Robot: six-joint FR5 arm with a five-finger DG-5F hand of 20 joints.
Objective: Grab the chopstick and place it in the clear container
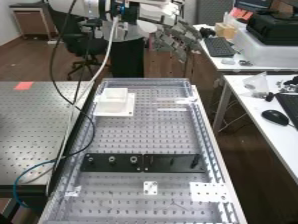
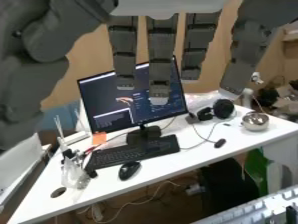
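Note:
The hand [image 1: 174, 41] is raised beyond the bench's far end in the high view, away from everything on the bench. In the wrist view the hand [image 2: 161, 57] has its dark grey fingers extended and apart, with nothing held. A thin pale strip [image 1: 171, 109] lies crosswise on the bench's far right part; I cannot tell whether it is the chopstick. At the far left of the bench, a whitish square container [image 1: 115, 96] stands on a white plate [image 1: 126, 111]. Whether it is the clear container is uncertain.
Black blocks [image 1: 174, 163] cross the perforated bench [image 1: 126, 137]. A white perforated plate [image 1: 209, 192] lies near its right edge. Cables hang over the left side. On the side desk [image 2: 143, 172] stand a monitor [image 2: 133, 97], a keyboard [image 2: 133, 151] and a metal bowl [image 2: 255, 121].

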